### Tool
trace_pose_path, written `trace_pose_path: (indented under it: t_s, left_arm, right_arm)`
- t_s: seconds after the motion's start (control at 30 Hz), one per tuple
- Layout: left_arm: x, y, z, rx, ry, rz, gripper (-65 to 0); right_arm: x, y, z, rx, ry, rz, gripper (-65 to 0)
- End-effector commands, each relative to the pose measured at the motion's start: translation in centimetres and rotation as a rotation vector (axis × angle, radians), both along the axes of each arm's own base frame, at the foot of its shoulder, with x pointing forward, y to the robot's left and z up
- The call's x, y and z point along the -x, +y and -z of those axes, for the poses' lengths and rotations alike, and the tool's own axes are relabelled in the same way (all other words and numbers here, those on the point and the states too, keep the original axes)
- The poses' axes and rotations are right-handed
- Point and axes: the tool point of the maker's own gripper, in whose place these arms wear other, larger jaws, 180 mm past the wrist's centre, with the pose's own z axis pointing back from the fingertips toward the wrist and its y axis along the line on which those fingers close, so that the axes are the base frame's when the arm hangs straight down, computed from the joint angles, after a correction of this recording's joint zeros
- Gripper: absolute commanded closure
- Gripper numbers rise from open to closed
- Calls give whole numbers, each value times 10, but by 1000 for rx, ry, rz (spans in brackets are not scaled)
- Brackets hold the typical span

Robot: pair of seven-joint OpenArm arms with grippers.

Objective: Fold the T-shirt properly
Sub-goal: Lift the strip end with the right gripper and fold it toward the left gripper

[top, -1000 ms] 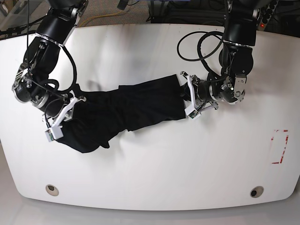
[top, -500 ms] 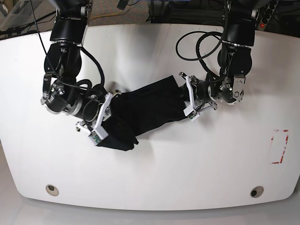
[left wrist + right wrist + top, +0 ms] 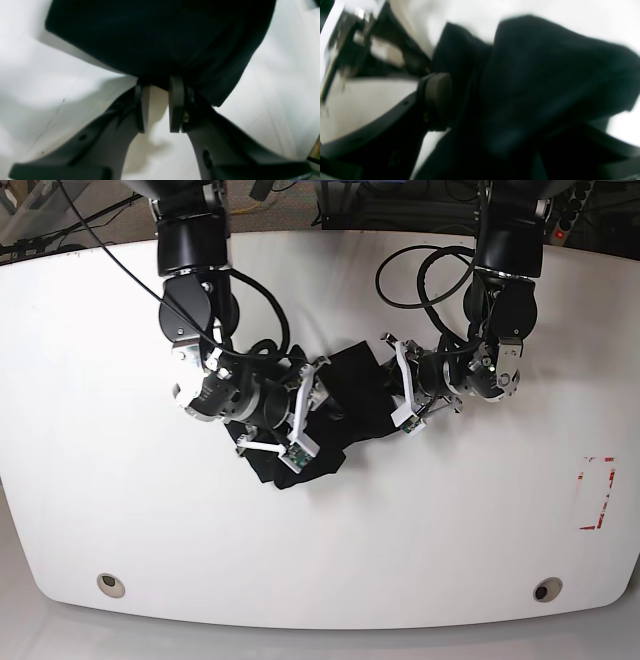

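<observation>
Your T-shirt (image 3: pixel 345 405) lies bunched at the tabletop's (image 3: pixel 420 540) centre, between both arms. Your left tool (image 3: pixel 158 83) pinches its hem at the shirt's 3 o'clock end. Your right tool (image 3: pixel 305 415) sits over the 9 o'clock end; its jaws are partly open.

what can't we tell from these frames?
- Right wrist view: motion blur. Only one finger of the right gripper shows; T-shirt covers the other, so that finger's exact place is unclear.
- Base view: the fold's neatness; the right arm hides the shirt's left half.
- Left wrist view: the rest of the shirt runs out of frame.
</observation>
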Motion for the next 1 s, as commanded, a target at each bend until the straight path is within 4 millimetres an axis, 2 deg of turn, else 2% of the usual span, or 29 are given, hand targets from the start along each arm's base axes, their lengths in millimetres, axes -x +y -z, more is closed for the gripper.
trace_pose_path:
  t_s: [0.0, 0.17, 0.37, 0.47, 0.57, 0.63, 0.8, 0.97]
  left_arm:
    - [-7, 0, -8, 2, -24, -1, -118]
    - [-8, 0, -9, 6, -27, -2, -118]
    - [-10, -5, -12, 23, -34, -6, -118]
    - [-16, 3, -17, 39, -45, -46, -118]
    - [-23, 6, -22, 78, -53, -102, -118]
    - [-26, 9, -25, 94, -59, -130, -117]
    - [-33, 22, -29, 117, -68, -196, -115]
    - [-42, 34, -52, 214, -118, -243, -115]
  right_arm:
    - [-12, 11, -16, -29, -58, 4, -371]
    - [-22, 22, -25, -5, -91, 12, -371]
    - [-33, 23, -39, 1, -128, 12, -373]
    - [-32, 35, -43, 24, -144, -33, -404]
    - [-26, 54, -49, 70, -166, -114, -477]
    - [-27, 56, -51, 72, -173, -121, -503]
    - [-30, 61, -58, 60, -188, -127, -501]
    - [-31, 60, -61, 57, -198, -132, -501]
